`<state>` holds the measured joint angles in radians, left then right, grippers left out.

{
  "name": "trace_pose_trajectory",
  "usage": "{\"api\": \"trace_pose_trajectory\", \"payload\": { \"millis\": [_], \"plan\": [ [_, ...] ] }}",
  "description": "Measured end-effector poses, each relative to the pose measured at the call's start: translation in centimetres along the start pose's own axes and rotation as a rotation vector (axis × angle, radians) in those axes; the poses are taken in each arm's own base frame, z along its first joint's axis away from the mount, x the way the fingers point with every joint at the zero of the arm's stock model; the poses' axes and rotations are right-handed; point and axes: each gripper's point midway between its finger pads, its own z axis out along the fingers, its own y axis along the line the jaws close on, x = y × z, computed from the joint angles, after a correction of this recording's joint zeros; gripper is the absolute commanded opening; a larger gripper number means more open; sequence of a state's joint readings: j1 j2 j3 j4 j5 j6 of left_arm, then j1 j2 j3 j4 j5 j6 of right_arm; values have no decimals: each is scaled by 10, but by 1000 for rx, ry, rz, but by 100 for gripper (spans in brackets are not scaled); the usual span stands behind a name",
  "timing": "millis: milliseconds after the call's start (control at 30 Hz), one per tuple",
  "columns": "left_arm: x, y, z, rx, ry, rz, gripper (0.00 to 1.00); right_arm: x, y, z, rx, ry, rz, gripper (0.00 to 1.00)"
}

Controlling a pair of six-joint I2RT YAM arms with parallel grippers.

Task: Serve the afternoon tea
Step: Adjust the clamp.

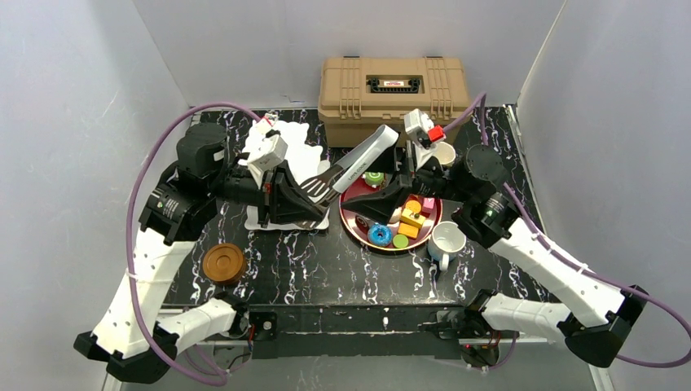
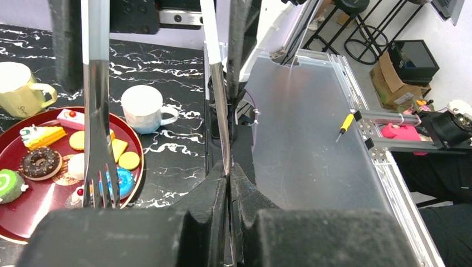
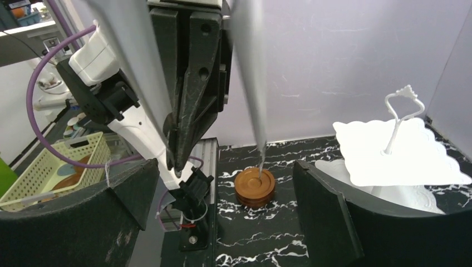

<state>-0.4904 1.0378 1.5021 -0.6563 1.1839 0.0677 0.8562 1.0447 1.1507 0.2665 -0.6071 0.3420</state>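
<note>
My left gripper (image 1: 312, 201) is shut on one blade of silver serving tongs (image 1: 358, 159); in the left wrist view (image 2: 229, 183) that blade (image 2: 220, 111) runs up from the closed jaws and the forked blade (image 2: 98, 122) hangs free beside it. My right gripper (image 1: 364, 210) is open and empty over the left side of the dark red tray (image 1: 349, 221). The tray holds the toy pastries, among them a blue donut (image 1: 379, 235) and a green roll (image 1: 374, 178). The white stand (image 3: 401, 150) is partly hidden by the left arm. Stacked brown coasters (image 1: 223, 263) lie front left.
The white mug (image 1: 447, 241) stands right of the tray's front, the cream-yellow mug (image 1: 444, 153) behind it. The tan case (image 1: 394, 90) is at the back. Both arms crowd the middle; the tongs' handle points toward the case.
</note>
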Motion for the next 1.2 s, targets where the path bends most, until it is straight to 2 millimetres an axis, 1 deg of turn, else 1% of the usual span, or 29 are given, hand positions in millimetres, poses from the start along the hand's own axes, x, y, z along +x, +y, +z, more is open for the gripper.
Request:
{"api": "trace_pose_trajectory", "payload": {
  "millis": [67, 233, 300, 433, 600, 833, 967, 1100, 1133, 1200],
  "plan": [
    [0, -3, -1, 3, -2, 11, 0, -5, -1, 2, -7, -8, -9, 98],
    [0, -8, -3, 4, -3, 38, 0, -24, 0, 8, -32, -57, -38, 98],
    [2, -7, -4, 1, 1, 44, 0, -29, 2, 10, -53, -73, -34, 96],
    [5, -3, -4, -16, 9, 56, 0, -37, 7, 17, -112, -101, -4, 86],
    [7, 4, -4, -50, 17, 80, 0, -34, 8, 25, -149, -89, 55, 72],
    [10, 12, -3, -78, 23, 85, 0, -28, 4, 25, -137, -61, 85, 58],
    [10, 15, -4, -91, 24, 87, 0, -28, 3, 25, -128, -50, 84, 51],
    [9, 18, -4, -108, 24, 90, 0, -28, 1, 25, -106, -41, 80, 41],
    [10, 20, -4, -119, 25, 91, 3, -28, -1, 24, -95, -39, 78, 39],
    [11, 25, -4, -140, 25, 98, 15, -27, -4, 23, -70, -35, 75, 35]
  ]
}}
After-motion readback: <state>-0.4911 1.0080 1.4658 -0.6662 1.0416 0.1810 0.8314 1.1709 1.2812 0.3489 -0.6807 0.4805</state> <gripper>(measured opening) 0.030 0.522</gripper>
